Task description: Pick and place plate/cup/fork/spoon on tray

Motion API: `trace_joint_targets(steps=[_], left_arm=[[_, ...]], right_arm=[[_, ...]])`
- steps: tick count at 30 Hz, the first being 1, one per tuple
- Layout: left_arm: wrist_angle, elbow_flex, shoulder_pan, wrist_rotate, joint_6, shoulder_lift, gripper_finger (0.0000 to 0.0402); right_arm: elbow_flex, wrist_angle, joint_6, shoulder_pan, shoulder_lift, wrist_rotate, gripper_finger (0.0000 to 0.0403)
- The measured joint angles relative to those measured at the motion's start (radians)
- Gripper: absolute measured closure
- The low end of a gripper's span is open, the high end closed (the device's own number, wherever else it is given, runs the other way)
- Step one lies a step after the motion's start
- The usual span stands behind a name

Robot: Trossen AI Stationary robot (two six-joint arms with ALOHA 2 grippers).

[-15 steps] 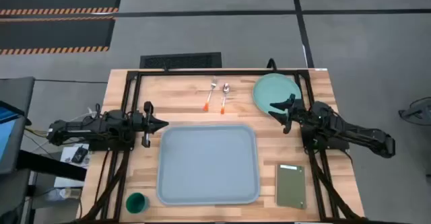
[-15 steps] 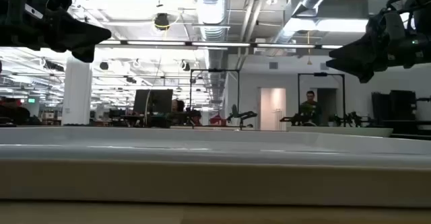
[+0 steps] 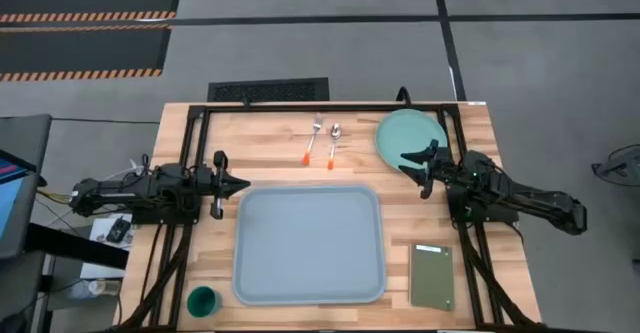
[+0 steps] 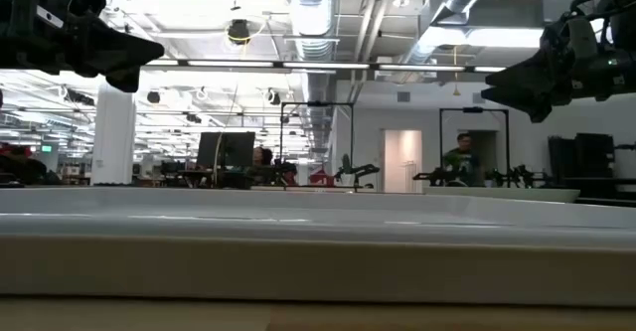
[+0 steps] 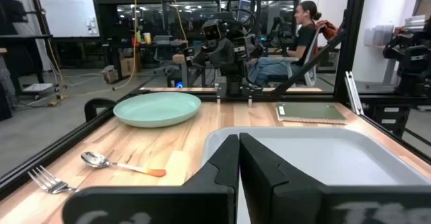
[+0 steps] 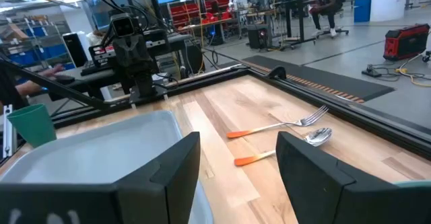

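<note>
The pale grey-blue tray (image 3: pixel 310 243) lies at the table's middle. The mint-green plate (image 3: pixel 410 135) rests flat at the far right, also in the left wrist view (image 5: pixel 158 107). The fork (image 3: pixel 313 141) and the spoon (image 3: pixel 333 143) lie side by side beyond the tray's far edge, also in the right wrist view, fork (image 6: pixel 296 123) and spoon (image 6: pixel 316 136). The dark green cup (image 3: pixel 203 301) stands at the near left. My left gripper (image 3: pixel 243 184) is shut and empty, hovering left of the tray. My right gripper (image 3: pixel 408 160) is open and empty, above the plate's near edge.
A dark olive-green slab (image 3: pixel 431 275) lies right of the tray near the front edge. A black frame (image 3: pixel 330 106) runs along the table's far and side edges. Bare wood lies between the tray and the utensils. A person sits in the room beyond the table (image 5: pixel 303 29).
</note>
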Motion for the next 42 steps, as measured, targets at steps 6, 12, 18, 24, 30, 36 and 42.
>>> trace_joint_targets(steps=[6,12,18,24,30,36,42], left_arm=[[0.000,0.000,0.000,0.000,0.000,0.000,0.0401],[0.000,0.000,0.000,0.000,0.000,0.000,0.0401],[0.000,0.000,0.000,0.000,0.000,0.000,0.0401],[0.000,0.000,0.000,0.000,0.000,0.000,0.0401],[0.000,0.000,0.000,0.000,0.000,0.000,0.0401],[0.001,0.000,0.000,-0.005,0.031,0.000,0.0401],[0.003,0.000,0.000,-0.034,0.244,0.000,0.0401]], right_arm=[[0.000,0.000,0.000,0.000,0.000,0.000,0.0182],[0.000,0.000,0.000,0.000,0.000,0.000,0.0182],[0.000,0.000,0.000,0.000,0.000,0.000,0.0182],[0.000,0.001,-0.107,0.000,0.000,0.001,0.0182],[0.000,0.000,-0.172,0.000,0.000,0.002,0.0182],[0.000,0.000,-0.174,0.000,0.000,0.002,0.0182],[0.000,0.000,-0.175,0.000,0.000,0.002,0.0182]])
